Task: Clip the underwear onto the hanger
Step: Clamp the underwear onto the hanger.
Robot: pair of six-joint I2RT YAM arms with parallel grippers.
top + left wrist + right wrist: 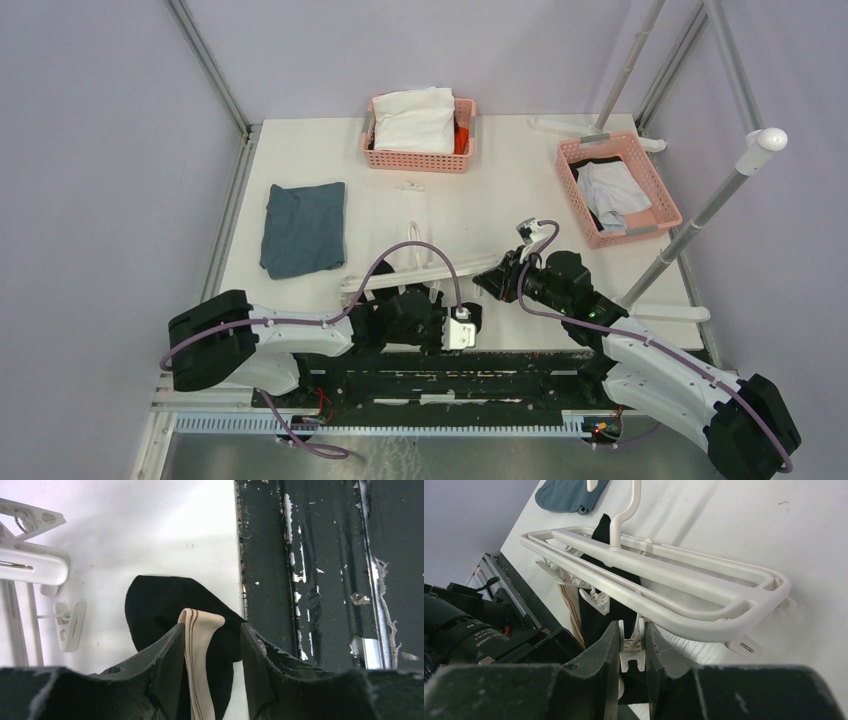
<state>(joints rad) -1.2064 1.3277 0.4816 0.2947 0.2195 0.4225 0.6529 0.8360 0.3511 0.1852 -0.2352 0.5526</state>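
Black soft-fabric boxer briefs (160, 605) w/ a beige striped waistband (197, 645) lie at the white table (150, 520)'s near edge, partly under the white plastic rectangular hanger frame (664, 575). Left gripper (209, 640) jaws are closing on a bunched waistband fold. Right gripper (630, 630) jaws are clamped on a small white plastic clip (631, 652). Risks, prob.: the fold slips out before reaching the clip's mouth, or the squeezed clip twists & bites only an edge.
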